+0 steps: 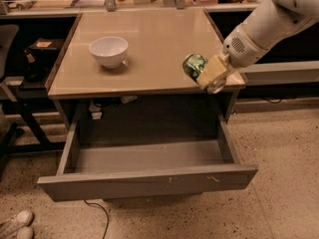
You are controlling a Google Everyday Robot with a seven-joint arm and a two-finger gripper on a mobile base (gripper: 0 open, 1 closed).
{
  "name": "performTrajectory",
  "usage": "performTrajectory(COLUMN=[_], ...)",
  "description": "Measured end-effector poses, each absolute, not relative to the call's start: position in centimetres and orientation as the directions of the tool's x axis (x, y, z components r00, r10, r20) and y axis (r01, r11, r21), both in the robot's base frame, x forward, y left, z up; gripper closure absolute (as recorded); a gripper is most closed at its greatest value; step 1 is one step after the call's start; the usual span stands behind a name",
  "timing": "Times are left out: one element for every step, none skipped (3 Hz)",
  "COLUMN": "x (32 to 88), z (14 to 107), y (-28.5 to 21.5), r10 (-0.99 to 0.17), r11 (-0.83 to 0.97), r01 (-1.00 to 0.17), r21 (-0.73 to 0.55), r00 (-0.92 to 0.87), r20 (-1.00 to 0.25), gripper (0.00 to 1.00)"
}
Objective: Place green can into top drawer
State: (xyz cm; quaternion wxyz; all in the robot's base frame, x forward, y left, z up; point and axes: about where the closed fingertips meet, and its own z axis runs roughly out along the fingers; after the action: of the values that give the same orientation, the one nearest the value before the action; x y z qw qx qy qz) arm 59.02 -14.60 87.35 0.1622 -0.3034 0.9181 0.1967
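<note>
The green can (193,65) lies tilted on its side, one shiny end toward the camera, at the front right of the table top (149,29). My gripper (209,76) comes in from the right on the white arm (264,26) and is shut on the can, holding it just above the table's front edge. The top drawer (149,181) is pulled wide open below the table. Its grey front has small white scuffs and a few small white things show inside it at the back left. The can is above and behind the drawer's right end.
A white bowl (108,50) stands on the table's left half. A dark chair and frame (20,83) stand to the left. White shoes (15,224) and a cable (97,210) lie on the speckled floor. Benches with clutter run along the back.
</note>
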Motion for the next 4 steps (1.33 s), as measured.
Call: performTrajectory(x=[53.9, 53.9, 52.5, 50.5], z=[84.7, 84.7, 82.9, 79.0], y=[-13.5, -13.5, -12.5, -10.4], r10=[-0.476, -0.476, -0.469, -0.449], r11=[0.731, 0.731, 0.713, 0.691], r01=[-0.594, -0.594, -0.590, -0.565], r21=[0.336, 0.336, 0.377, 0.452], r00=[-0.796, -0.796, -0.802, -0.825], r20=[-0.373, -0.373, -0.369, -0.345], gripper=[1.00, 1.00, 1.00, 1.00])
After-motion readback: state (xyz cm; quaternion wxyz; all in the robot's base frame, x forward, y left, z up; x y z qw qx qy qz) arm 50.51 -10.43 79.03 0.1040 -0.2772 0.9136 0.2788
